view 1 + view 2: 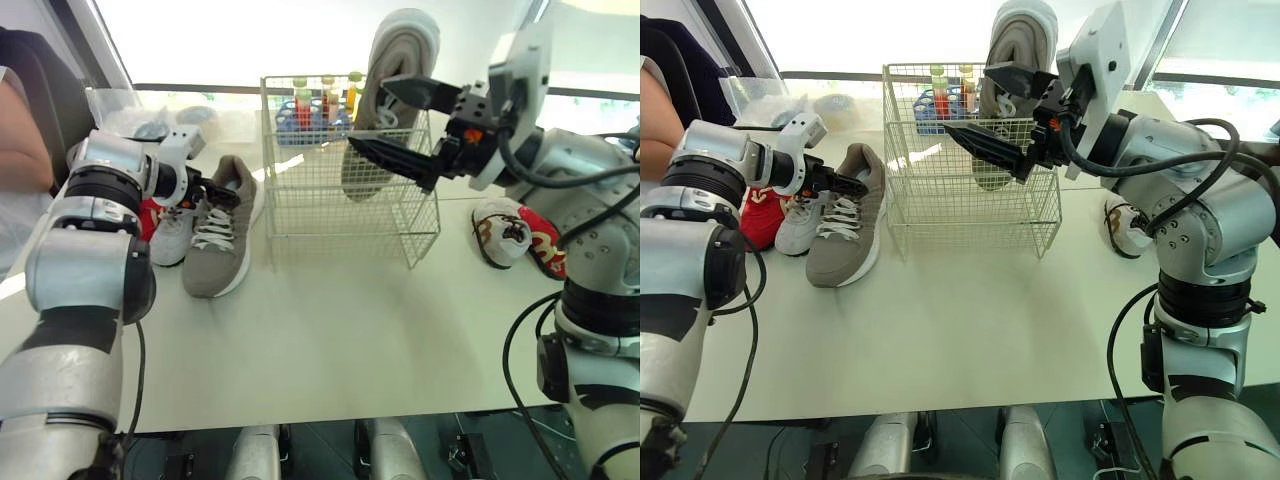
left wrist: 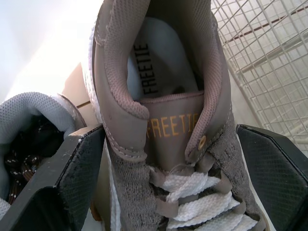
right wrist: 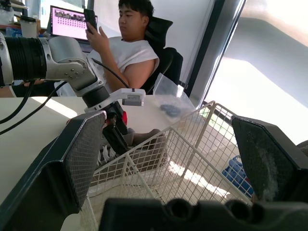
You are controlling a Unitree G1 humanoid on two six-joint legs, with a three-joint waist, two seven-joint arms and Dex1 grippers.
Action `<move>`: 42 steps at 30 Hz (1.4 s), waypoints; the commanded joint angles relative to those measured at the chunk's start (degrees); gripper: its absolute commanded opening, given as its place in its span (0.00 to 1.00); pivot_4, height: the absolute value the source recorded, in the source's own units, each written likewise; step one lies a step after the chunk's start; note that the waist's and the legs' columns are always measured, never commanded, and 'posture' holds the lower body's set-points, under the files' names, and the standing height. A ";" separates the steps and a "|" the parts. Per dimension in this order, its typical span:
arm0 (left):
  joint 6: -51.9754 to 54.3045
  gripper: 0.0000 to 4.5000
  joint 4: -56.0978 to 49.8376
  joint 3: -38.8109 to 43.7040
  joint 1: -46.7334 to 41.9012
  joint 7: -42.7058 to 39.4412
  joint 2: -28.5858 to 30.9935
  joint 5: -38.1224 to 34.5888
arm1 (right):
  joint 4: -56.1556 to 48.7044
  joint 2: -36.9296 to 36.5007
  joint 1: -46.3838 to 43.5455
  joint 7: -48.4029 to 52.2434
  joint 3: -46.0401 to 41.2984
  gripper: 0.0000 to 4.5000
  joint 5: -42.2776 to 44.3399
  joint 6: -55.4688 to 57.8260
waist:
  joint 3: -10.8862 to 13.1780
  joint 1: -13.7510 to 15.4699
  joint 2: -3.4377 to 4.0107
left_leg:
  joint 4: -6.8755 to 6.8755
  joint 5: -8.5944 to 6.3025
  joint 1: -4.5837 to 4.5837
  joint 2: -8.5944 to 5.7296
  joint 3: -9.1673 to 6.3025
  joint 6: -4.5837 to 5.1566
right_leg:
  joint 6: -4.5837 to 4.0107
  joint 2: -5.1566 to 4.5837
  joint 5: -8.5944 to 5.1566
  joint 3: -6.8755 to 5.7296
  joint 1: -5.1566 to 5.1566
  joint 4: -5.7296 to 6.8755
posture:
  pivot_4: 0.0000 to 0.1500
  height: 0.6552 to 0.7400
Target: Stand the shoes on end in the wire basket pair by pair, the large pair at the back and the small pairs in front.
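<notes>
With the left gripper (image 1: 217,191) open astride the collar of the taupe mesh lace-up sneaker (image 1: 222,240) on the white table (image 1: 340,340) beside the white wire basket (image 1: 340,215), it should clamp the heel squarely, avoiding the open right gripper (image 1: 369,113) hovering above.

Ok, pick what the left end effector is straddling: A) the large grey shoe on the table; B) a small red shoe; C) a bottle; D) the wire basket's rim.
A: the left end effector is open, one finger either side of the collar of the large grey shoe, which rests on the table left of the wire basket.
</notes>
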 commanded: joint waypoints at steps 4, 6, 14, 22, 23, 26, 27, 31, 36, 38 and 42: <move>1.11 0.98 -1.30 -0.89 2.10 -1.69 0.23 0.70 | -1.01 -0.42 -0.94 -0.26 -0.14 1.00 -0.15 -1.31 | 0.00 0.05 0.00 | 0.01 0.00 -0.01 0.00 -0.01 0.00 | 0.00 0.00 0.00 0.00 0.00 0.00 | 1.00 1.00; 1.19 0.98 -1.33 -0.54 2.40 -1.31 0.35 0.57 | -0.94 -0.45 -0.96 -0.31 -0.18 1.00 -0.18 -1.34 | 0.00 0.04 0.00 | 0.02 -0.01 -0.01 0.00 -0.01 0.01 | 0.00 -0.01 0.00 0.00 0.01 -0.01 | 1.00 1.00; 2.09 0.98 -1.61 2.79 1.05 1.53 0.88 -1.79 | 0.07 -0.76 -0.92 0.19 -0.26 1.00 -0.87 -2.13 | 0.00 0.04 0.00 | 0.02 -0.01 0.00 0.00 -0.01 0.02 | 0.00 -0.01 0.00 0.00 0.01 0.01 | 1.00 1.00; 1.75 0.98 -3.14 3.68 1.57 1.36 0.93 -2.63 | 1.22 -0.79 -1.26 0.72 0.07 1.00 -1.32 -3.33 | 0.00 0.05 0.00 | 0.03 -0.01 -0.01 0.00 0.00 0.02 | 0.00 -0.01 0.00 0.00 0.01 0.01 | 1.00 1.00; 1.57 0.93 -3.16 3.60 1.70 1.30 0.89 -2.55 | 1.39 -0.76 -1.46 0.81 0.11 1.00 -1.40 -3.41 | 0.00 0.04 0.00 | 0.02 -0.01 -0.01 0.00 -0.01 0.01 | 0.00 -0.01 0.00 0.00 0.00 0.01 | 1.00 1.00; 1.01 0.69 -3.45 3.57 2.00 1.38 0.81 -2.46 | 1.77 -0.66 -1.85 1.08 0.18 1.00 -1.58 -3.59 | 0.00 0.06 0.00 | 0.03 0.00 -0.01 0.00 0.00 0.01 | 0.00 -0.01 0.00 0.00 0.00 0.01 | 1.00 1.00; 0.83 0.57 -3.57 3.52 2.09 1.41 0.79 -2.40 | 1.86 -0.62 -1.92 1.17 0.24 1.00 -1.68 -3.64 | 0.00 0.06 0.00 | 0.03 -0.01 -0.01 0.00 0.00 0.01 | 0.00 -0.01 0.00 0.00 0.01 0.01 | 1.00 1.00; 0.97 0.15 -3.87 3.04 2.39 -0.01 0.75 -2.25 | 2.01 -0.48 -2.07 1.36 0.32 1.00 -1.86 -3.72 | 0.00 0.15 0.00 | 0.04 0.00 -0.01 -0.01 0.00 0.02 | 0.00 -0.01 0.00 0.00 0.01 0.02 | 1.00 1.00; 1.36 0.06 -4.44 2.44 2.61 -1.21 0.96 -1.95 | 1.91 -0.34 -2.16 1.29 0.32 1.00 -1.81 -3.61 | 0.00 0.11 0.00 | 0.05 0.00 -0.03 -0.01 0.00 0.02 | 0.01 -0.01 0.00 0.00 0.01 0.01 | 1.00 1.00; 0.79 0.06 -5.35 3.25 1.65 -0.85 1.63 -2.67 | 1.70 -0.40 -2.08 1.20 0.21 1.00 -1.74 -3.51 | 0.00 0.07 0.00 | 0.05 0.00 -0.03 -0.01 0.00 0.02 | 0.00 -0.01 0.00 0.00 0.00 0.02 | 1.00 1.00; -2.58 0.06 -8.02 8.20 -1.65 4.01 2.70 -5.99 | 1.05 -0.72 -1.72 0.92 -0.19 1.00 -1.50 -3.10 | 0.01 0.00 -0.02 | 0.04 0.00 -0.06 0.00 -0.01 0.02 | 0.00 -0.01 0.00 0.00 -0.03 0.02 | 1.00 1.00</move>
